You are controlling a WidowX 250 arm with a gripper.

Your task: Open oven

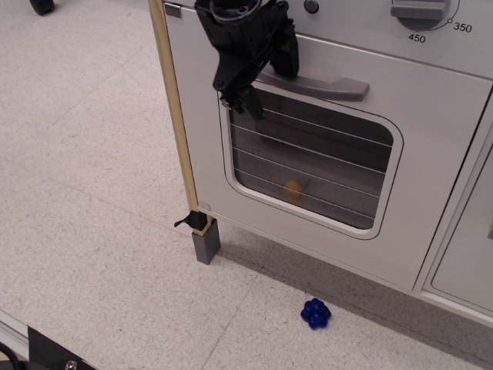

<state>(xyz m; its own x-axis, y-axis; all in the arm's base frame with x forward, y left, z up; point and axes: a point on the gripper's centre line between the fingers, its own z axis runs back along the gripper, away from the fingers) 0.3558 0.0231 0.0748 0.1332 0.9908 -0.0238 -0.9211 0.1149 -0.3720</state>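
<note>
Hanging in front of the oven (339,162), the black gripper (271,86) is sitting at the left end of the grey bar handle (316,83), with one finger (289,58) showing above the bar and the other finger (248,99) reaching down over the top left corner of the window (308,166). Its jaws are standing apart, straddling the handle's end; whether they are touching the bar I cannot tell. The oven is filling the upper right of the view, its door lying shut and flush, a small yellow object (293,189) showing behind the glass. A numbered dial (424,11) is sitting above the door. A blue toy (315,313) is lying on the speckled floor (92,193) below the oven, well apart from the grey leg (206,240) at its left corner.
</note>
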